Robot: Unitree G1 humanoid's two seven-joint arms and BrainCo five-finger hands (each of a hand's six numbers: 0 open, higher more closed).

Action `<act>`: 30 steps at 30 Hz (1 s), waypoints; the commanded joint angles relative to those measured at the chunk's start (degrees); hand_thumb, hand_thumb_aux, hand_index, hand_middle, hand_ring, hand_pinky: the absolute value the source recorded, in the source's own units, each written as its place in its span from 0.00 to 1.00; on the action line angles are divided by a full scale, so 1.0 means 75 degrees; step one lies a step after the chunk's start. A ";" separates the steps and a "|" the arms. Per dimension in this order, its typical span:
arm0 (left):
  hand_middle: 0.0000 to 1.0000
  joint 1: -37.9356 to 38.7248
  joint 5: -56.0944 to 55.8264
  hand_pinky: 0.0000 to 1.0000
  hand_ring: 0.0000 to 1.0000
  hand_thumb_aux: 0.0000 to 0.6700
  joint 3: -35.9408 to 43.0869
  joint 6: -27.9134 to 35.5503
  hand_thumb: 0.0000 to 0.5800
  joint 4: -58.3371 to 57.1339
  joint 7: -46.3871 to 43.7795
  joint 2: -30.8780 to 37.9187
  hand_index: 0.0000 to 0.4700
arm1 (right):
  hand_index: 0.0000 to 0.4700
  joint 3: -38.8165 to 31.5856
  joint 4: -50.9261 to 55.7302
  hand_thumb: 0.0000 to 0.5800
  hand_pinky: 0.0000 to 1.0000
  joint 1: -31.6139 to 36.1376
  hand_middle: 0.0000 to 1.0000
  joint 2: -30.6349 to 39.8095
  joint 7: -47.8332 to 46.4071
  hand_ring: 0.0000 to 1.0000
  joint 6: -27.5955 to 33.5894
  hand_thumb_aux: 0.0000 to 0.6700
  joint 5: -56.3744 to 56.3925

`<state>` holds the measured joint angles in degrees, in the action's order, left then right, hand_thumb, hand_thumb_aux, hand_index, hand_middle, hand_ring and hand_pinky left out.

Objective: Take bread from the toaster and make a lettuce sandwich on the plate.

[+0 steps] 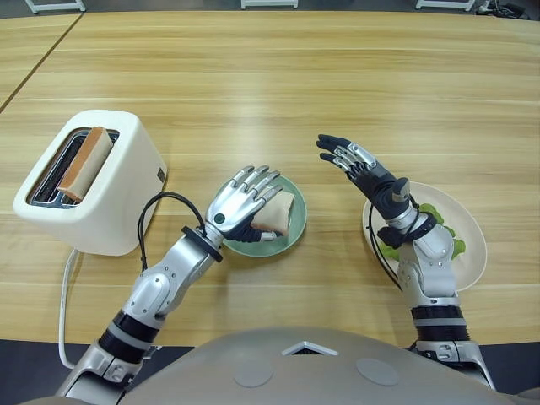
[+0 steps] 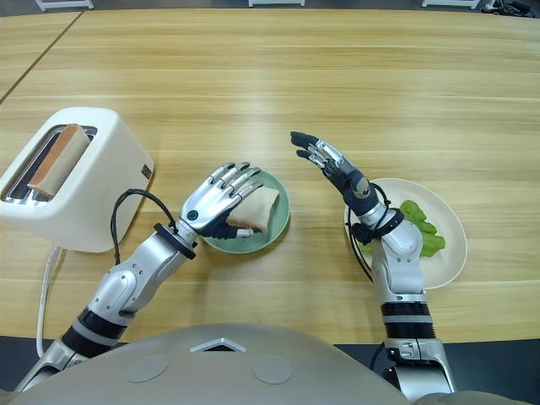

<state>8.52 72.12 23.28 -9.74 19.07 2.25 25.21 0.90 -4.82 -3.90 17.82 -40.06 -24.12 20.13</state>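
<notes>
A white toaster (image 1: 101, 194) stands at the left with one bread slice (image 1: 86, 162) upright in its slot. A second bread slice (image 1: 278, 213) leans tilted on the small green plate (image 1: 285, 245) in the middle. My left hand (image 1: 240, 202) is over that plate, fingers laid on top of the slice and thumb under its near edge. My right hand (image 1: 354, 160) is raised to the right of the green plate, fingers stretched out and holding nothing. Green lettuce (image 1: 458, 247) lies on a white plate (image 1: 474, 221), partly hidden behind my right forearm.
The toaster's white cord (image 1: 62, 304) runs toward the table's near edge. A black cable (image 1: 150, 211) loops from my left wrist beside the toaster. Bare wooden tabletop (image 1: 278, 84) stretches behind the plates.
</notes>
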 commanded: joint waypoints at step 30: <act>0.00 0.3705 -0.7538 0.00 0.00 0.00 -0.1124 -0.0167 0.00 0.2753 -0.1000 -0.1421 0.00 | 0.24 -0.1532 0.5676 0.42 0.00 0.1660 0.00 0.6762 0.7420 0.00 -0.4127 0.24 -1.1743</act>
<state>35.97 16.02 15.16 -11.12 39.36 -4.65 14.54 -8.21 37.17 7.16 67.40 14.41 -55.19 -67.62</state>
